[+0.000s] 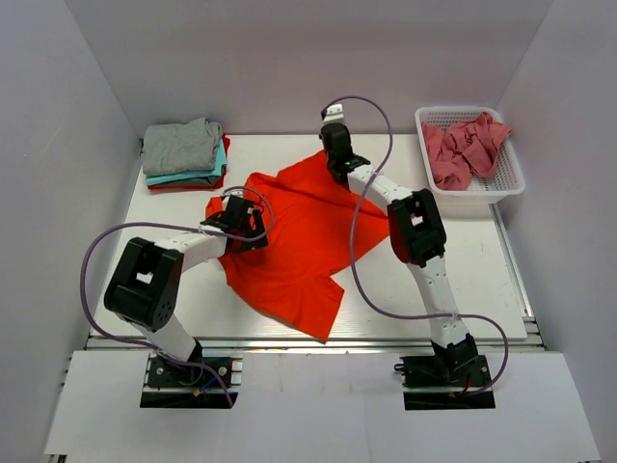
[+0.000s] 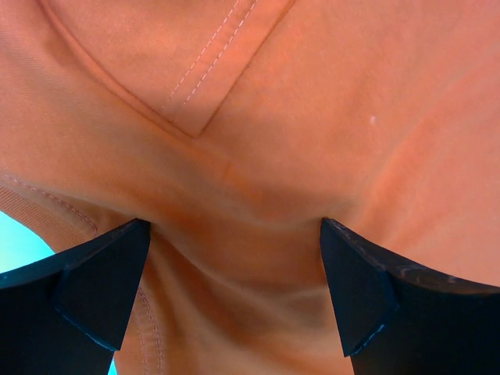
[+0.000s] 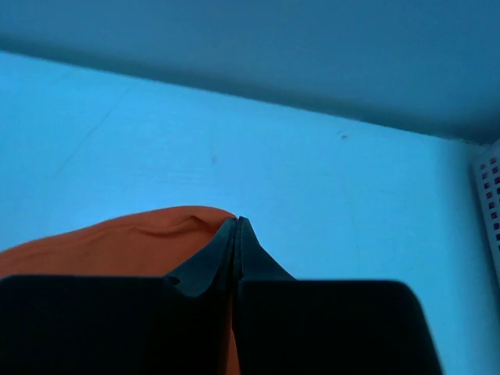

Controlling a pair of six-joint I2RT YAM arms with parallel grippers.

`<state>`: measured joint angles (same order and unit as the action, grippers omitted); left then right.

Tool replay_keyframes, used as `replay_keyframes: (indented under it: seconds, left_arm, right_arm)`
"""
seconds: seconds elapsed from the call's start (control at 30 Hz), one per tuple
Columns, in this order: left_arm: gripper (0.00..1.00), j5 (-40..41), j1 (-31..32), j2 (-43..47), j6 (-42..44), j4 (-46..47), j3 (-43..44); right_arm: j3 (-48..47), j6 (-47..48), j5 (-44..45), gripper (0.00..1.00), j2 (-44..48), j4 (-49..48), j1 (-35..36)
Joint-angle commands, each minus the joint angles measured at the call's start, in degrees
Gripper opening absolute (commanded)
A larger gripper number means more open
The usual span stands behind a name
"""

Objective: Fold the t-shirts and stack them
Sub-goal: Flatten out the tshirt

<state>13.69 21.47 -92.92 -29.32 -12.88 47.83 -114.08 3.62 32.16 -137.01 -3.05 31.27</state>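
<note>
Two tools work one orange-red t-shirt, which lies rumpled and skewed across the middle of the tabletop. The right tool is pinched fully together at the shirt's far edge, seemingly with only a thin lip of cloth between its tips. The left tool stands spread wide over a sleeve seam, holding nothing. The risk is that a pull from the right slips that slender pinch free. It could also drag the whole shirt and bunch it, since nothing pins the left side. A crooked fold would then sit badly on the folded stack at the far left corner.
</note>
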Motion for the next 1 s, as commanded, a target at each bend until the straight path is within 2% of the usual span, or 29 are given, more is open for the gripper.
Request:
replay_keyframes:
  seconds: [0.0, 0.17, 0.3, 0.37, 0.4, 0.43, 0.53, 0.57, 0.6, 0.63, 0.67, 0.7, 0.73, 0.77, 0.8, 0.83, 0.87, 0.97]
  left_arm:
    - [1.0, 0.0, -0.4, -4.1, 1.1, -5.8, 1.8]
    - [1.0, 1.9, -0.9, -6.6, 4.3, -7.8, 4.8]
    - [1.0, 2.7, -0.9, -8.1, 6.9, -8.5, 8.4]
    - [1.0, 3.3, -0.9, -8.6, 7.4, -8.5, 9.0]
    - [1.0, 3.3, -0.9, -8.6, 8.9, -7.7, 9.9]
    - [1.0, 3.3, -0.9, -8.6, 9.6, -7.2, 10.9]
    - [1.0, 4.3, -0.9, -9.1, 12.4, -5.0, 13.2]
    - [1.0, 4.8, -0.9, -9.7, 12.4, -4.3, 15.2]
    - [1.0, 4.9, -0.9, -10.3, 13.5, -4.3, 16.4]
    - [1.0, 5.5, -1.4, -10.8, 13.5, -4.3, 17.8]
    - [1.0, 5.6, -1.4, -11.7, 14.3, -5.0, 20.3]
    - [1.0, 5.6, -1.4, -12.3, 14.3, -5.6, 21.6]
    - [1.0, 5.6, -1.4, -12.9, 14.3, -6.3, 22.9]
    - [1.0, 5.6, -2.0, -13.6, 14.3, -8.5, 25.6]
    - [1.0, 5.6, -2.0, -14.1, 13.2, -9.3, 26.7]
    - [1.0, 4.9, -2.0, -14.6, 12.5, -10.0, 27.4]
    - [1.0, 4.9, -2.0, -14.7, 12.5, -10.0, 27.4]
    - [1.0, 2.1, -2.0, -13.8, 12.0, -7.9, 26.9]
  right_arm:
    - [-7.1, 4.5, 3.6, 0.0, -4.6, -12.6, -3.8]
    - [-16.7, 13.7, 3.9, 0.0, -14.0, -28.3, -7.9]
    - [-16.3, 17.4, -0.9, 0.0, -16.0, -36.5, -12.4]
    - [-16.1, 18.1, -7.3, 0.12, -15.6, -36.9, -13.2]
    - [-16.0, 20.5, -10.0, 0.26, -15.1, -36.9, -13.2]
    - [-15.3, 21.7, -12.6, 0.33, -13.6, -36.6, -13.2]
    - [-12.3, 26.6, -14.8, 0.33, -8.8, -34.8, -12.7]
    - [-10.7, 26.6, -15.5, 0.35, -7.3, -30.7, -12.7]
    - [-9.3, 25.9, -15.6, 0.41, -5.7, -28.9, -12.5]
    - [-6.7, 21.7, -15.6, 0.6, 0.1, -26.9, -12.6]
    - [-3.9, 20.0, -16.6, 0.74, 2.3, -18.6, -12.3]
    - [-0.5, 18.2, -16.8, 0.85, 4.4, -16.0, -12.2]
    - [1.2, 11.4, -17.4, 0.9, 10.6, -13.6, -12.1]
    - [4.7, 9.1, -17.9, 0.9, 12.7, -5.4, -12.0]
    - [8.8, 4.1, -17.9, 0.9, 14.5, -3.2, -12.2]
    - [13.6, 0.0, -17.8, 0.9, 20.1, 0.5, -12.0]
    - [21.5, -1.6, -17.5, 0.9, 23.6, 2.6, -12.2]
    - [28.2, -9.1, -17.1, 0.9, 28.5, 3.0, -12.2]
